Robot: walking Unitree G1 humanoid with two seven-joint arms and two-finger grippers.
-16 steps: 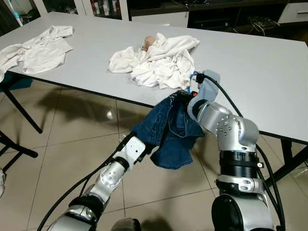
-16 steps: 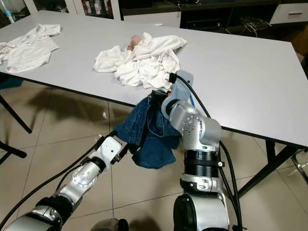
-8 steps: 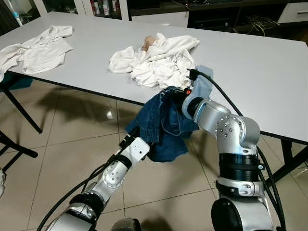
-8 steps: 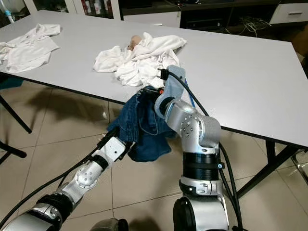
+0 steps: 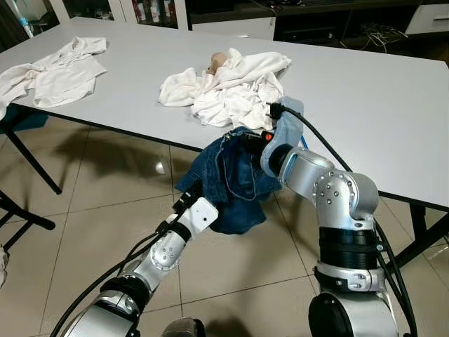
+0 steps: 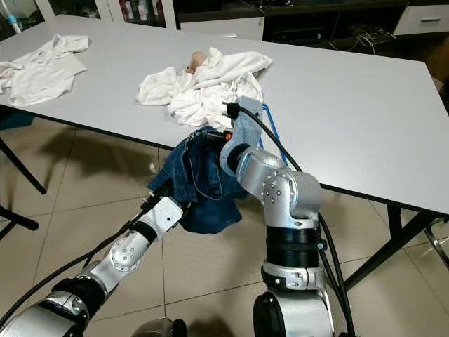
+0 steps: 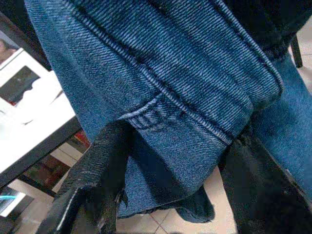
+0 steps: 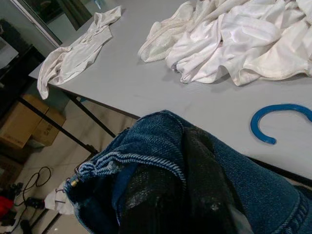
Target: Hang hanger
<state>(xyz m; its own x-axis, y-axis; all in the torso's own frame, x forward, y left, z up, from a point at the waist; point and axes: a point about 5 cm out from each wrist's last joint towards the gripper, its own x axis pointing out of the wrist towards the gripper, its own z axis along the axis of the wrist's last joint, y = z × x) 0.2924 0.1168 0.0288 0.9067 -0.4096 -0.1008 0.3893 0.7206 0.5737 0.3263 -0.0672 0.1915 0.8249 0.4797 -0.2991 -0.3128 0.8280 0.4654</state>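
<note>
At frame centre, blue denim jeans (image 5: 235, 175) hang at the near edge of the grey table (image 5: 365, 105). The right gripper (image 8: 195, 195) has its black fingers clamped on the waistband. The left gripper (image 7: 170, 180), below, holds its fingers apart around a lower denim fold. The blue hanger hook (image 8: 278, 122) rests on the tabletop beside a white clothes pile (image 5: 228, 88); a white shirt (image 5: 59, 70) lies upper left.
</note>
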